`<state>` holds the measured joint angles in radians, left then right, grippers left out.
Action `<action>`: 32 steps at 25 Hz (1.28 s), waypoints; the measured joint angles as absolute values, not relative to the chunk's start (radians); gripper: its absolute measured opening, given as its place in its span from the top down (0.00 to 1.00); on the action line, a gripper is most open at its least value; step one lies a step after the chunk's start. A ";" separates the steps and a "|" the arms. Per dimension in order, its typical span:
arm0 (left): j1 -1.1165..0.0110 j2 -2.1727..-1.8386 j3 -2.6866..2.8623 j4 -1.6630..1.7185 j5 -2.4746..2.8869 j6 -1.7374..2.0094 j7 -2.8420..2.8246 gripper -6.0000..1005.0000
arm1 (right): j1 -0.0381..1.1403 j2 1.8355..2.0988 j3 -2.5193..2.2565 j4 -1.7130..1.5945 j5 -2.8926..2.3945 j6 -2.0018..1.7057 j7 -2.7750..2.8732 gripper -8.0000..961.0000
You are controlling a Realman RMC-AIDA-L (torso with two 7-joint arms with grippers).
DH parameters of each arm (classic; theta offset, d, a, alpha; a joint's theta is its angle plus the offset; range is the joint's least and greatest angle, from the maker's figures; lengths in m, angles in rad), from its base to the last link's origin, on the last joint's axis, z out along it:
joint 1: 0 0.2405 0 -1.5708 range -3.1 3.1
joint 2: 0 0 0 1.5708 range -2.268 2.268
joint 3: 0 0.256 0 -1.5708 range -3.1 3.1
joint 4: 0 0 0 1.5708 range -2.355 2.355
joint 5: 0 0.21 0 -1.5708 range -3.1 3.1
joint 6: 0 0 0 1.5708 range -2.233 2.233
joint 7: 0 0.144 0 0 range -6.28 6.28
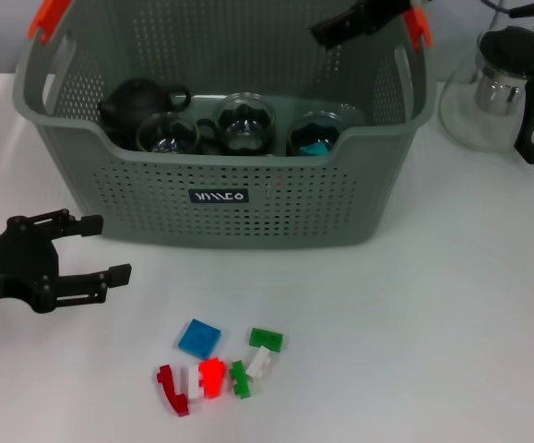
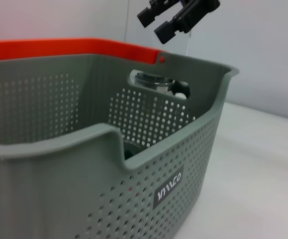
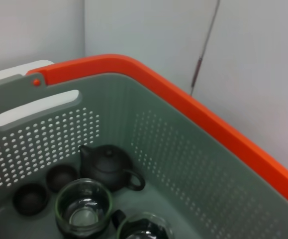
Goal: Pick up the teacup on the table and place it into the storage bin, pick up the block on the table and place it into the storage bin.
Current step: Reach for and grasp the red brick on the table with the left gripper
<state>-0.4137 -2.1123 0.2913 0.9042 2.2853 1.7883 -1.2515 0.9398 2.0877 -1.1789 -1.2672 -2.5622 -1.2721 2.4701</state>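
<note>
The storage bin (image 1: 248, 198) stands at the back centre of the white table. Inside it are a black teapot (image 1: 137, 100), glass teacups (image 1: 244, 120) and a cyan block (image 1: 314, 147) lying in one cup. The right wrist view also shows small dark cups (image 3: 29, 199) beside the teapot (image 3: 106, 167). No teacup shows on the table itself. Several loose blocks lie near the front: blue (image 1: 199, 338), green (image 1: 267, 339) and red (image 1: 174, 388). My right gripper (image 1: 340, 28) hovers open and empty above the bin's back right corner. My left gripper (image 1: 105, 249) is open at the table's left, empty.
A glass teapot with a black handle (image 1: 511, 88) stands right of the bin. The bin's orange-red handle pieces (image 1: 49, 17) rise at its back corners. The left wrist view shows the bin's wall and label (image 2: 168, 189) close by.
</note>
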 joint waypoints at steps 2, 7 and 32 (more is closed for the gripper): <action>-0.413 -2.112 0.289 0.906 2.275 1.794 -1.252 0.18 | 0.929 2.089 -1.176 -1.287 -2.560 -1.272 2.468 0.01; -0.410 -2.112 0.267 0.906 2.264 1.803 -1.258 0.18 | 0.906 2.093 -1.176 -1.348 -2.544 -1.277 2.461 0.01; -0.404 -2.105 0.254 0.907 2.243 1.834 -1.264 0.18 | 0.681 2.096 -1.178 -1.582 -2.167 -1.902 2.223 0.01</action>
